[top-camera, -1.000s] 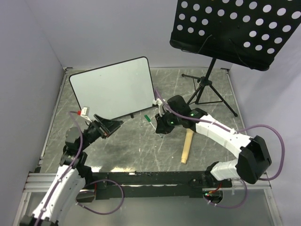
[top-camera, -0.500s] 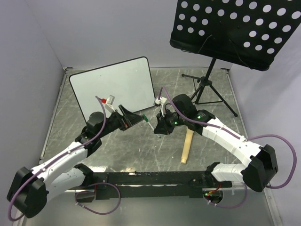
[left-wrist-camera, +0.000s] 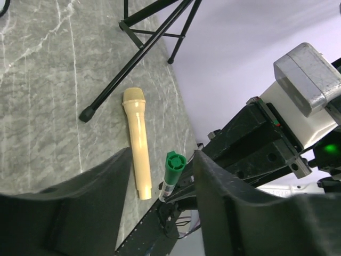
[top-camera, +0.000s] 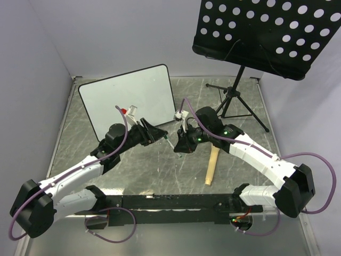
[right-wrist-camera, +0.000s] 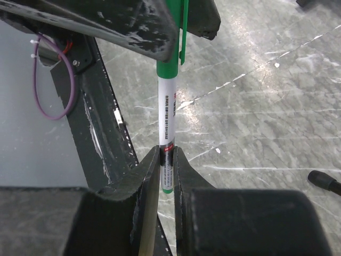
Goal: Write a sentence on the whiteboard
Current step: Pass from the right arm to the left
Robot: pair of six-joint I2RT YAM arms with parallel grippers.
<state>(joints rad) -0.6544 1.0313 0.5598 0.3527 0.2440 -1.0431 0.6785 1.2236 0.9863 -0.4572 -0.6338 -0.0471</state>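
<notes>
whiteboard [top-camera: 128,98]: big, flat and white, with a thin black frame; it stands tilted at the upper left of the top view, on the grey marbled counter [top-camera: 160,170].
marker pen [right-wrist-camera: 168,114]: green and white, in the middle, near the board's lower right corner but apart from it.
right hand [right-wrist-camera: 167,151]: clamped on the pen's lower end.
left hand [left-wrist-camera: 161,160]: fingers apart, one on each side of the green cap.
microphone: tan, lying on the counter right of the pen.

Perforated music stand [top-camera: 245,56], beige microphone [top-camera: 212,166] on marbled table [top-camera: 160,170] — green marker [right-wrist-camera: 168,117]
</notes>
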